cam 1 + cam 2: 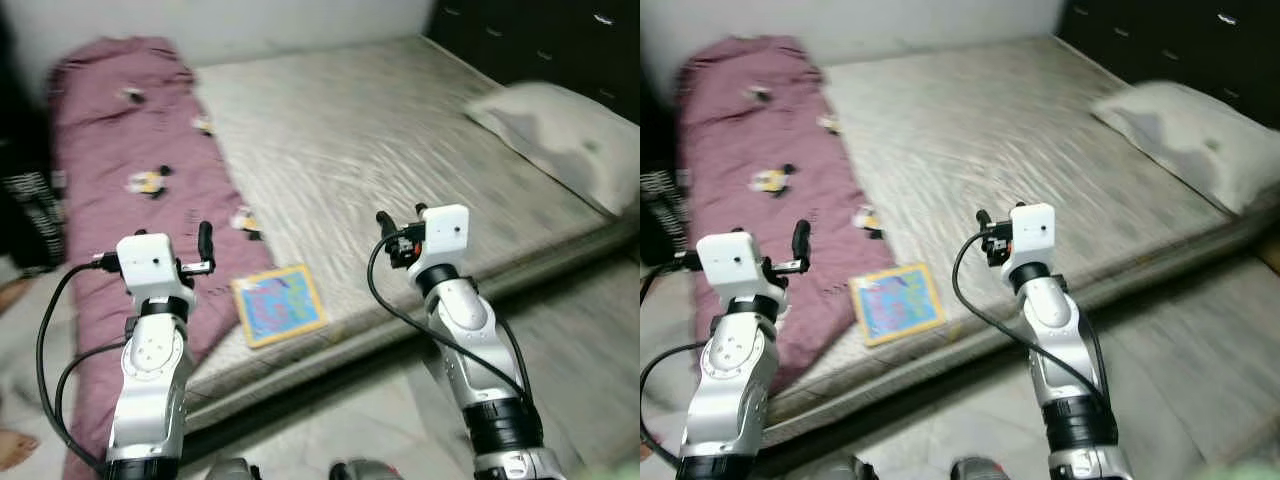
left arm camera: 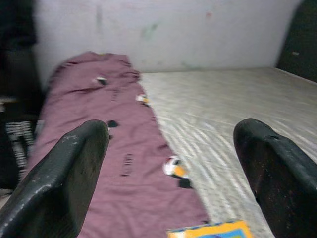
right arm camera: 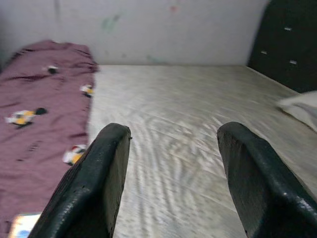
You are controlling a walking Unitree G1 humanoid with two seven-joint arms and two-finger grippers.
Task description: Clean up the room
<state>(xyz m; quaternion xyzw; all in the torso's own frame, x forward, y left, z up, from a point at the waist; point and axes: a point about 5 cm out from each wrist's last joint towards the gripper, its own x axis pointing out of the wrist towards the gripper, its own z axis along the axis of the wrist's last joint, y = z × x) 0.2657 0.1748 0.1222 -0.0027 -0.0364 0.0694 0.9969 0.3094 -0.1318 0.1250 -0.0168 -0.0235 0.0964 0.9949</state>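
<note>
A low mattress with a grey striped sheet lies ahead of me. A maroon blanket with small cartoon prints covers its left side and hangs over the near edge. A colourful picture book lies flat near the mattress's front edge, beside the blanket. A grey pillow rests at the far right. My left gripper is open, held up just left of the book. My right gripper is open too, raised over the front edge to the book's right. Neither holds anything.
A dark headboard stands behind the pillow. Dark striped fabric sits on the floor at the left. A person's bare foot shows at the lower left. Pale tiled floor runs along the mattress's near side.
</note>
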